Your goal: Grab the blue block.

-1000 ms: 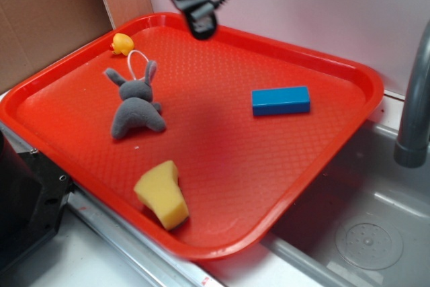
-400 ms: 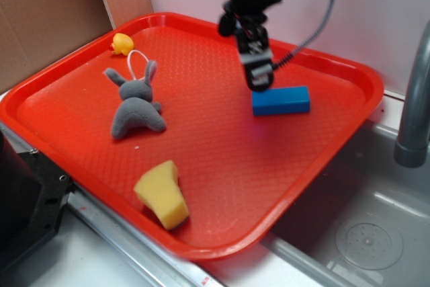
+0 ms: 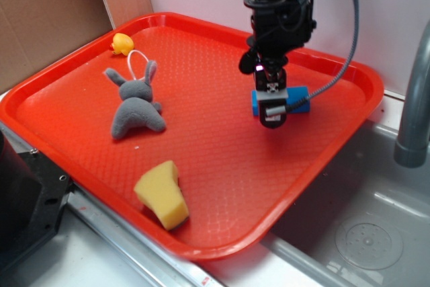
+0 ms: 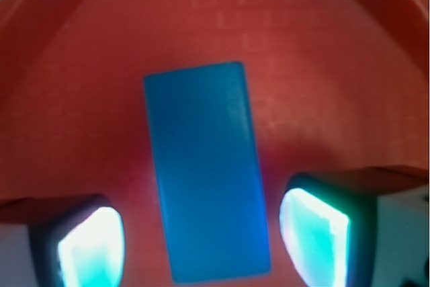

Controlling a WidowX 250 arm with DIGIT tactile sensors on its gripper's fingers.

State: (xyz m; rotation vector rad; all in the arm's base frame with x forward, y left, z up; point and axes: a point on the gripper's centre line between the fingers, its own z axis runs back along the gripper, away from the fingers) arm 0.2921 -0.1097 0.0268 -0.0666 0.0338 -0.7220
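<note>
While the arm hangs over the tray, this is how things look:

Block: the blue block [image 4: 205, 169] lies flat on the red tray [image 3: 201, 247], toward the far right side, near the rim by the sink.

Gripper: the gripper [image 3: 271, 113] points down, right over the block. From the side camera it hides the middle of the block, so only the two blue ends peek out.

Fingers: they are spread apart. In the wrist camera one finger [image 4: 87, 247] sits on the left of the block and the other on the right, with red tray showing in the gaps. Neither finger touches the block.

Fit: the block's long side runs up and down between the fingers, so they face its two long sides. That looks like a good way to pinch it.

Done: the gripper is lined up over the block, I think.

Left: it seems it must go down a bit more, squeeze, then lift. I cannot tell how high the tips are above the tray.

Other toys: a gray bunny [image 3: 136, 105], a small yellow duck [image 3: 121, 44] and a yellow sponge [image 3: 163, 194] are on the tray too, all well apart from the block. They should not get in the way.

Watch out: the block looks smooth, so it might slip if the squeeze is off center.
</note>
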